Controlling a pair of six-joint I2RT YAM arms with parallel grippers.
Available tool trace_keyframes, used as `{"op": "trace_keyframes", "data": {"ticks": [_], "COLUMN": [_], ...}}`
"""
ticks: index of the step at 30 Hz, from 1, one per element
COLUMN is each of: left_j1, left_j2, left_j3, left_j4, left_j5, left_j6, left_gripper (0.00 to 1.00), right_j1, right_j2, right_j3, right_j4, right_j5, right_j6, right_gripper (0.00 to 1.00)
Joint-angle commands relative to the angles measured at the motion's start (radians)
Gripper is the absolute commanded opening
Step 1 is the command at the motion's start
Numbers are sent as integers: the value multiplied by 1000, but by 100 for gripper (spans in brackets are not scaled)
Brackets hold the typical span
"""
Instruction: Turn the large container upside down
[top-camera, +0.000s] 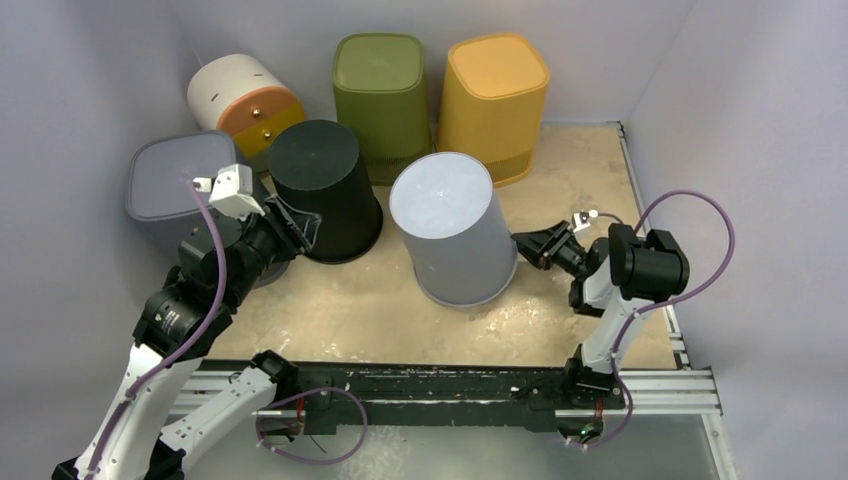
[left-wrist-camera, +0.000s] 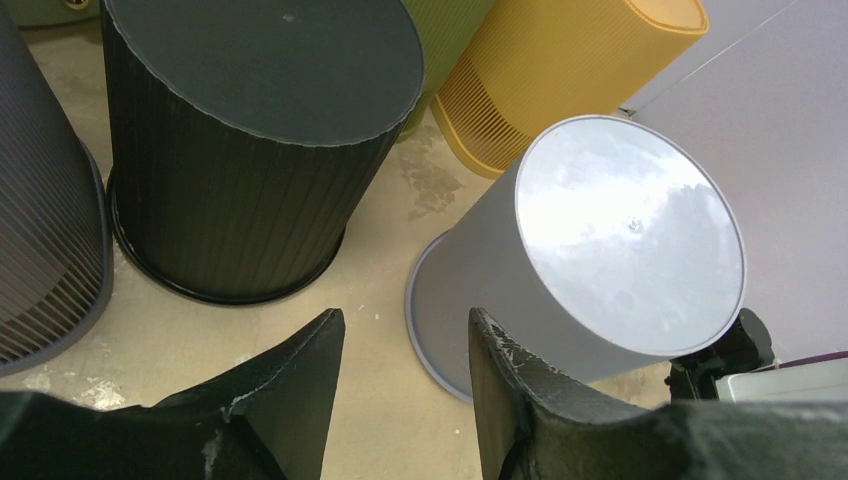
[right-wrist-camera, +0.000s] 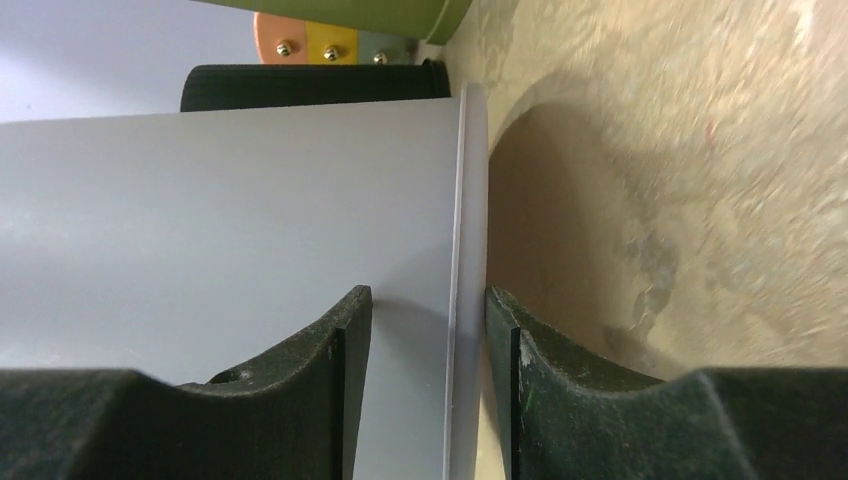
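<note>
The large container (top-camera: 450, 230) is a light grey round bin tilted bottom up in the middle of the table, the right side of its rim raised off the table. My right gripper (top-camera: 522, 245) reaches its lower right side. In the right wrist view the right gripper (right-wrist-camera: 428, 300) is open, straddling the container's rim (right-wrist-camera: 470, 250): one finger lies over the grey wall with a gap, the other sits right beside the rim's edge. My left gripper (top-camera: 305, 225) hovers by the black bin; in its wrist view the left gripper (left-wrist-camera: 405, 325) is open over bare table, with the container (left-wrist-camera: 600, 260) ahead to the right.
A black bin (top-camera: 320, 185) and a dark grey bin (top-camera: 175, 180) stand bottom up at the left. An olive bin (top-camera: 382, 85) and a yellow bin (top-camera: 495, 85) stand at the back wall. A white-and-orange container (top-camera: 240, 100) lies at the back left. Walls close in both sides.
</note>
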Motion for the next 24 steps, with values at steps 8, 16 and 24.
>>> {"op": "trace_keyframes", "data": {"ticks": [8, 16, 24], "left_j1": [4, 4, 4], "left_j2": [-9, -5, -24], "left_j3": [-20, -57, -85], "left_j4": [13, 41, 15], "left_j5": [-16, 6, -13], "left_j6": [-7, -17, -11], "left_gripper": [47, 47, 57], "right_j1": [-56, -56, -56], "right_j2": [-204, -514, -740], "right_j3": [145, 229, 389], "right_j4": [-573, -1019, -1336], "right_j5": [190, 509, 678], "right_j6": [-591, -798, -919], "right_gripper": [49, 58, 78]}}
